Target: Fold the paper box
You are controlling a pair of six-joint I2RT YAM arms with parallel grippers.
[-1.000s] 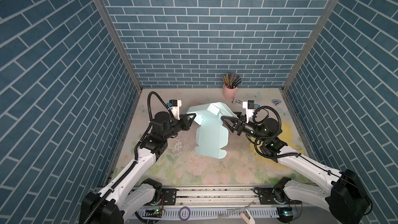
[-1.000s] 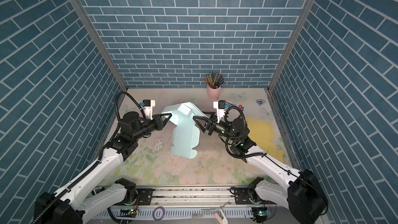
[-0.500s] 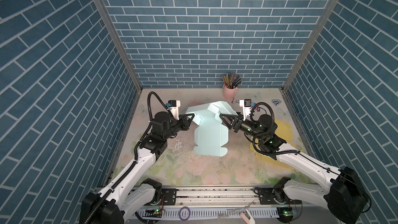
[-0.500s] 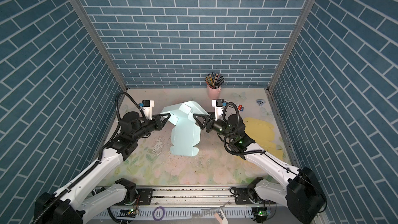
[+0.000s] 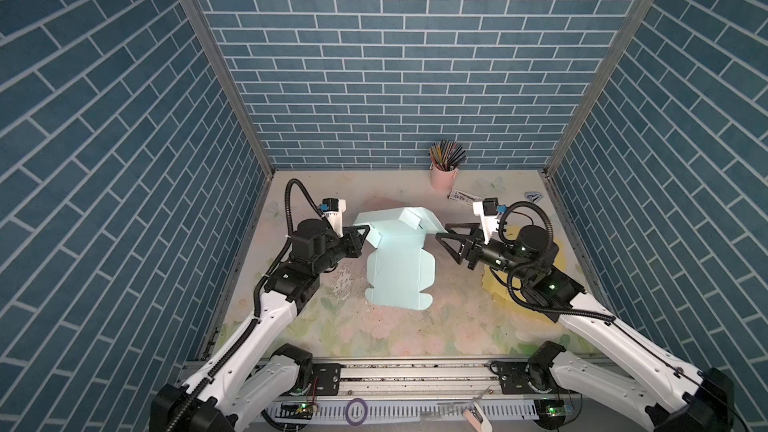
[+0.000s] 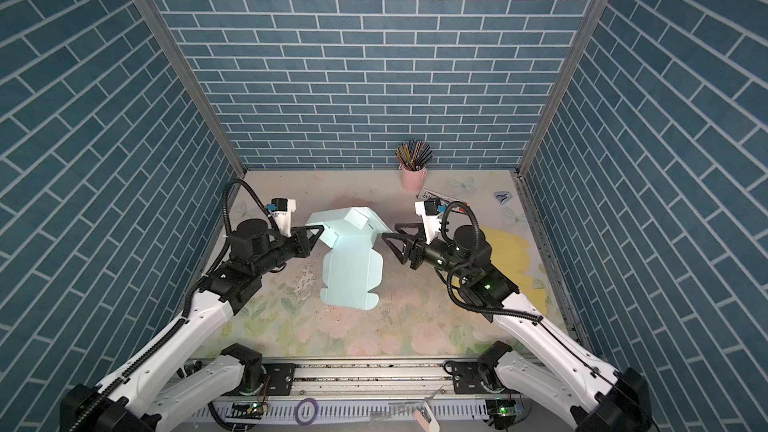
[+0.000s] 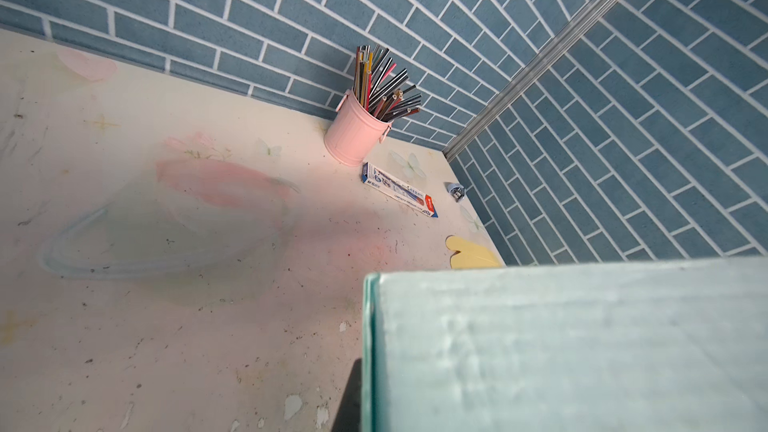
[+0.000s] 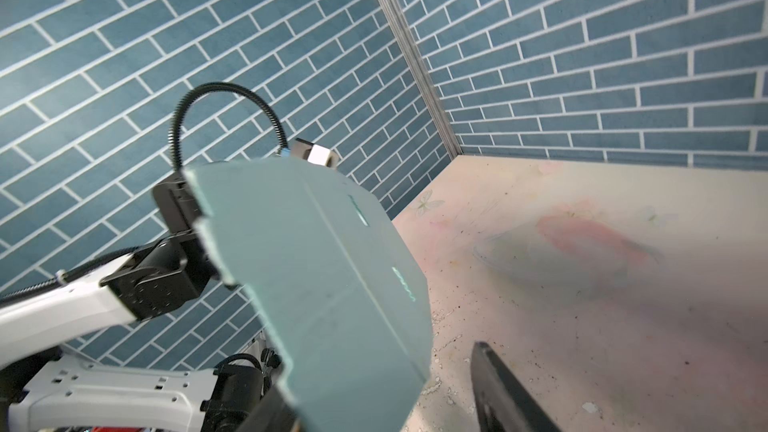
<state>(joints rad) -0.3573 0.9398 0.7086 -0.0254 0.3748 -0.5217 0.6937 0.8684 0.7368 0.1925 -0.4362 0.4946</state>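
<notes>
Two arms, one paper box [image 5: 399,272]. The single pale-blue paper box is held up above mid-table [image 5: 374,334], its near panel hanging down and its far panels raised and bent over. The left tool [image 5: 362,231] is pinched tight on the box's raised left edge. The right tool [image 5: 441,230] stands with its two fingers parted just beside the box's right edge, gripping nothing. Far right of the table: one pink cup [image 5: 444,176] of pencils, one pencil carton [image 7: 399,189] and one yellow sheet [image 6: 507,251].
</notes>
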